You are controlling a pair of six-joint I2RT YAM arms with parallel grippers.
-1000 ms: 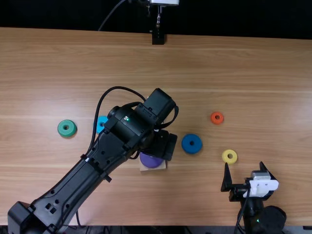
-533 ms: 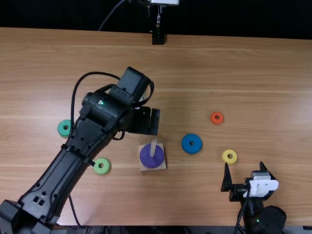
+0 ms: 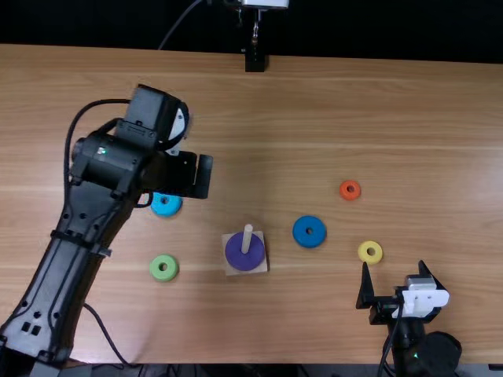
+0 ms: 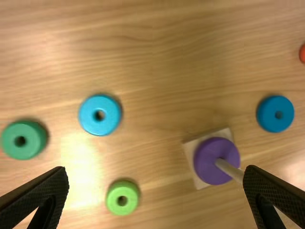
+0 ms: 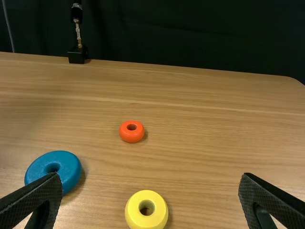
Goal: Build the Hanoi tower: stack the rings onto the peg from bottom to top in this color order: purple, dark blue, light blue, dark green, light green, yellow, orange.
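My left gripper (image 3: 200,176) hangs above the table left of the peg; in the left wrist view, my left gripper (image 4: 155,183) is open and empty. The purple ring (image 3: 239,256) lies around the peg (image 3: 247,237) on its square base (image 3: 262,268). The dark blue ring (image 3: 310,232) is right of the peg. The light blue ring (image 3: 166,205) and light green ring (image 3: 163,268) lie left of it, the dark green ring (image 4: 24,140) farther left. Low at the right stands my right gripper (image 3: 393,285), also open in the right wrist view (image 5: 150,186), near the yellow ring (image 3: 370,252). The orange ring (image 3: 350,190) lies beyond.
The left arm (image 3: 72,243) spans the left side of the wooden table (image 3: 330,102). A black stand (image 3: 255,61) is at the table's far edge. Bare wood lies between the peg base and that far edge.
My left gripper has moved away from the peg, up and to the left in the top view. The purple ring and peg have come into full view. The right arm has kept still.
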